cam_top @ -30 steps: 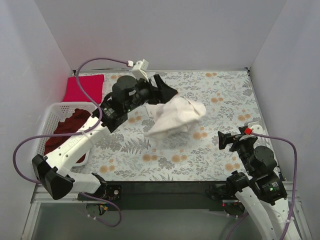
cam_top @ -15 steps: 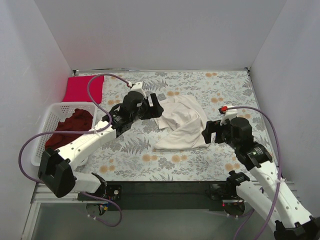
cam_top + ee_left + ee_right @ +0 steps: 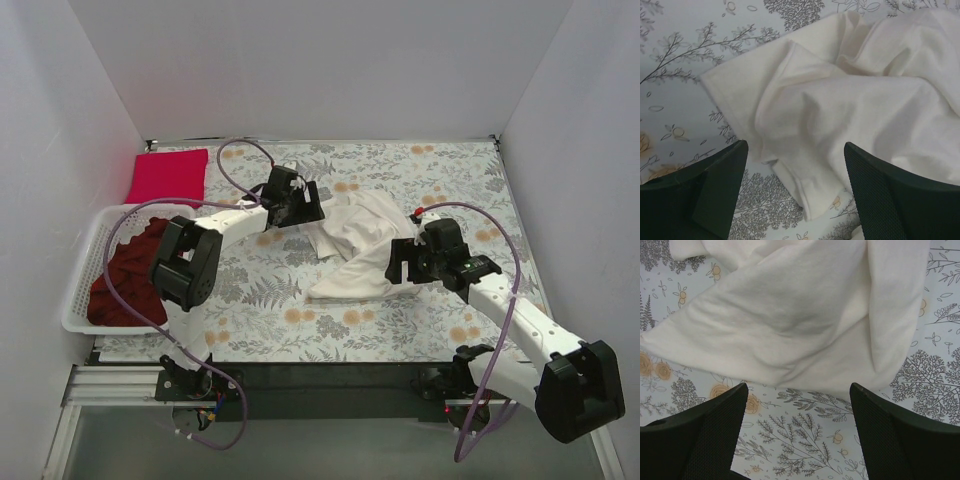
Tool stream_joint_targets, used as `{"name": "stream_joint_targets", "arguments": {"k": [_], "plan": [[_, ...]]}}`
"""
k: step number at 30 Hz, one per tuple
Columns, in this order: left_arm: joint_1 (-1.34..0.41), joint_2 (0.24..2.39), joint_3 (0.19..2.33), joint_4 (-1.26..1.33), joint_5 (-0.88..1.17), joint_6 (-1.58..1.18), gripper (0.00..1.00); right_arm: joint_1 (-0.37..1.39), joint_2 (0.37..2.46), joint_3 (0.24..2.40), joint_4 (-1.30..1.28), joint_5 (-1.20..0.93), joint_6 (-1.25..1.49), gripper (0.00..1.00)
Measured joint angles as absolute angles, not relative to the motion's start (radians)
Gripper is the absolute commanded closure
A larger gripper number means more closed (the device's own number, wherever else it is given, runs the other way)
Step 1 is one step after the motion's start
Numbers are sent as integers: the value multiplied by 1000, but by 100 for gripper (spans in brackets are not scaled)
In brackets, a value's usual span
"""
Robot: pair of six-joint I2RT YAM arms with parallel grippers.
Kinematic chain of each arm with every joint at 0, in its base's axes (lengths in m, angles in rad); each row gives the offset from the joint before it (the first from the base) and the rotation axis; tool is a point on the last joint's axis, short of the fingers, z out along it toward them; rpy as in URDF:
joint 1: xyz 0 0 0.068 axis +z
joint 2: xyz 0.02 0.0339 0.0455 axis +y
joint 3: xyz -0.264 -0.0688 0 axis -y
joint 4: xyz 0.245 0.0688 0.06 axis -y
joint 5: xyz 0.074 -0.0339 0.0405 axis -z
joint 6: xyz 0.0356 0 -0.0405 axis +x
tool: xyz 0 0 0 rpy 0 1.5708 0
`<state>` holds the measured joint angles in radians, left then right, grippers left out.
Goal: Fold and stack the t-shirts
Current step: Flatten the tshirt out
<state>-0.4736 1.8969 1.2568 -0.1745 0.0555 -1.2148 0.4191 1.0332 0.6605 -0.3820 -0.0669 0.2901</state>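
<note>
Nearest the bottom of the top view, the right gripper (image 3: 797, 387) sits centre-right, low over the floral table cloth (image 3: 470, 190). Its jaws are spread wide w/ nothing between them, lined up on the lower hem of the cream-white t-shirt (image 3: 355, 245). Looks like it's set to pinch that edge, prob. to pull the cloth out flat.

The shirt lies mid-frame in a crumpled heap w/ folds running every which way, one flap trailing toward lower left. No red print showing, so it's face-down or tucked in a fold, can't say which. It needs spreading before any folding, hence both arms closing in from opposite sides.

A bit further up, at the shirt's upper-left corner, is the left gripper (image 3: 795, 147). It's also wide open, holding nothing, w/ a sleeve or corner lying right ahead of the fingers.

At the left edge, the white lattice basket (image 3: 80, 300) holds the maroon t-shirt (image 3: 125, 275), bunched up and waiting its turn. Far upper left, the crimson-pink t-shirt (image 3: 167, 175) lies as a neat flat rectangle against the back corner. That one's done, I'd say, and is the likely base of the stack.
</note>
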Motion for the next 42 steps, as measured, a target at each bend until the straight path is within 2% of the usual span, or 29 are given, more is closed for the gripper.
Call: {"name": "stream_joint_targets", "arguments": {"k": [5,7,10,11,12,13,14,15,16,19,20,24,28,29,30,31,32,34,35,38,42], "plan": [[-475,2004,1373,-162,94,-1173,24,415,1114,654,-326,-67,321,12],[-475,2030,1391,-155,102,-1163,28,410,1142,644,-292,-68,336,12],[-475,2058,1396,-159,120,-1157,42,402,1199,634,-251,-75,349,15],[-475,2067,1396,-165,126,-1157,54,399,1217,631,-236,-78,354,16],[-475,2074,1396,-167,132,-1161,60,398,1240,627,-220,-80,360,19],[-475,2078,1393,-169,136,-1161,65,397,1265,622,-205,-83,363,28],[-474,2078,1388,-169,142,-1161,72,395,1288,620,-196,-88,365,31],[-473,2075,1380,-167,146,-1164,86,393,1313,618,-181,-93,366,36],[-473,2070,1364,-160,147,-1169,97,393,1336,618,-171,-97,366,54],[-472,2020,1301,-176,145,-1164,100,377,1378,625,-145,-106,349,96],[-469,1989,1275,-199,137,-1164,100,369,1388,631,-147,-109,348,99],[-460,1795,1187,-290,91,-1164,100,295,1402,709,-191,-91,321,99],[-456,1526,1136,-367,58,-1172,100,222,1400,888,-248,-42,275,99],[-460,1452,1119,-374,61,-1181,100,212,1402,951,-268,-30,262,93],[-467,1378,1099,-386,67,-1196,100,205,1402,1010,-275,-24,253,78],[-472,1322,1082,-395,75,-1211,94,201,1403,1066,-283,-22,248,68],[-485,1254,1052,-397,90,-1232,69,200,1406,1110,-290,-21,237,59],[-519,1130,972,-409,125,-1273,49,200,1409,1184,-291,-15,225,41],[-536,1080,926,-415,144,-1303,33,199,1408,1200,-290,-10,221,38],[-575,986,796,-443,180,-1380,22,196,1405,1191,-307,-15,211,35],[-580,945,694,-491,161,-1445,21,199,1379,1097,-345,-66,213,35]]}}
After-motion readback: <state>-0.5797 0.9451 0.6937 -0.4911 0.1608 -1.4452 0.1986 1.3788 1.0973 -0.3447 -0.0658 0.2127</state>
